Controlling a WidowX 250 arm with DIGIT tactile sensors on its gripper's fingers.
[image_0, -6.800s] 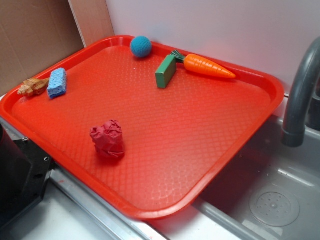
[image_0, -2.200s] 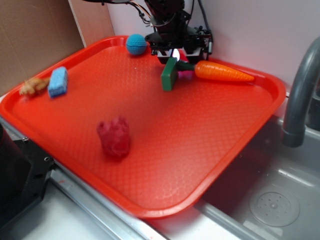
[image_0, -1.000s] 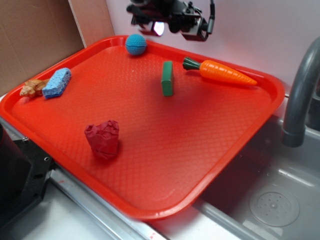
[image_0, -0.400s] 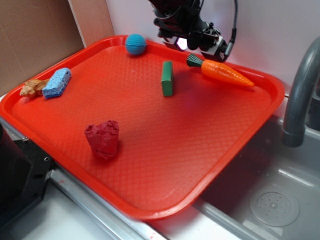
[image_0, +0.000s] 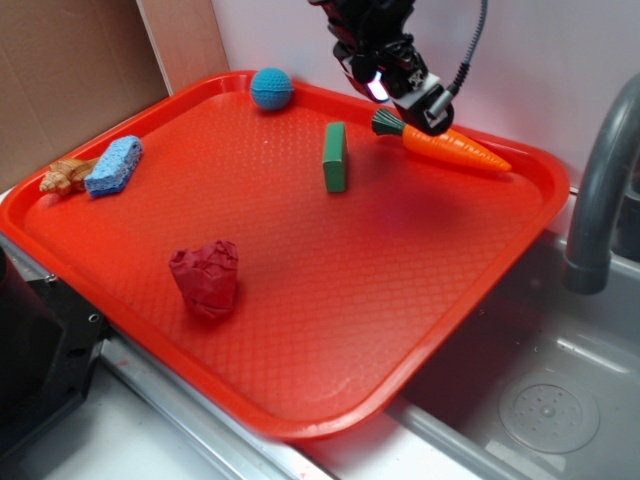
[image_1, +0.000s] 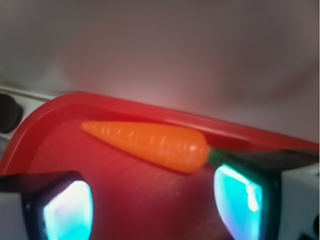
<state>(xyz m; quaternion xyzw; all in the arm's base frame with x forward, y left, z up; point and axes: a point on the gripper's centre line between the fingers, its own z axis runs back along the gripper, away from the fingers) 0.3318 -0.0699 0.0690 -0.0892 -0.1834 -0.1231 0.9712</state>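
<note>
Exterior view: the pincer (image_0: 408, 100) hangs over the far edge of the red tray (image_0: 300, 425), just above the leafy end of the carrot (image_0: 450, 148). A moment earlier it was higher and further left. The carrot lies along the far rim and has barely shifted. The green block (image_0: 335, 157) lies apart from it, and the blue ball (image_0: 271, 88) sits in the far corner.

Wrist view: the pincer (image_1: 155, 200) is released, with its fingers (image_1: 67, 210) spread wide. The carrot (image_1: 150, 142) lies crosswise just ahead of them, its stalk end nearest the right finger. It is untouched.
</note>
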